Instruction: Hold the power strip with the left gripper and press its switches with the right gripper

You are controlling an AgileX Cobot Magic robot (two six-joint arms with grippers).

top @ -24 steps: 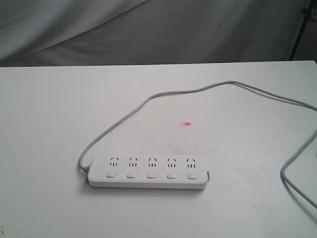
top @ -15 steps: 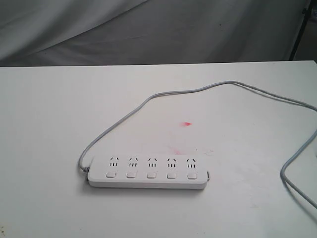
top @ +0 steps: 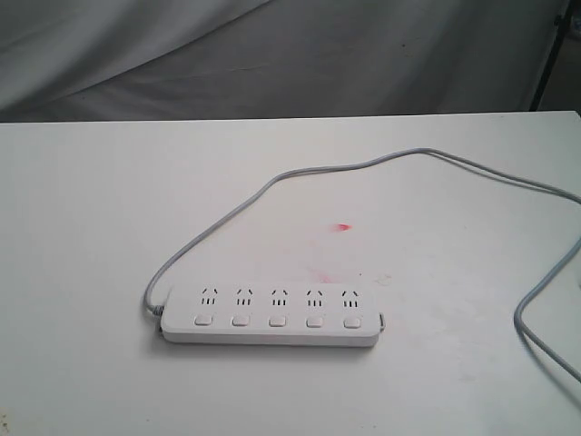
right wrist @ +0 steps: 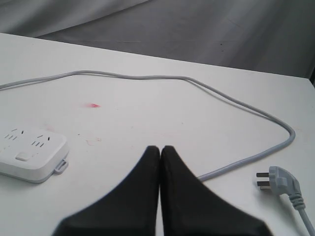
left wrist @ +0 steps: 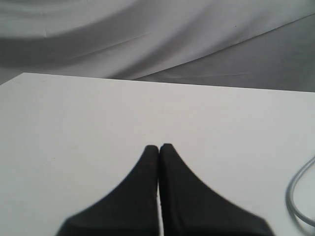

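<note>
The white power strip [top: 270, 315] lies flat on the white table [top: 82, 227], with its row of five switches [top: 277, 321] along the near side. Its grey cord [top: 300, 177] loops away behind it and off to the right. Neither arm shows in the exterior view. In the left wrist view my left gripper [left wrist: 159, 147] is shut and empty over bare table, with a bit of cord [left wrist: 295, 194] at the frame's edge. My right gripper [right wrist: 160, 148] is shut and empty too, with one end of the power strip [right wrist: 30, 153] and the cord [right wrist: 231, 101] in its view.
The cord's grey plug [right wrist: 279, 182] lies on the table close to the right gripper. A small red mark [top: 342, 226] stains the tabletop behind the strip. Grey cloth [top: 272, 54] hangs behind the table's far edge.
</note>
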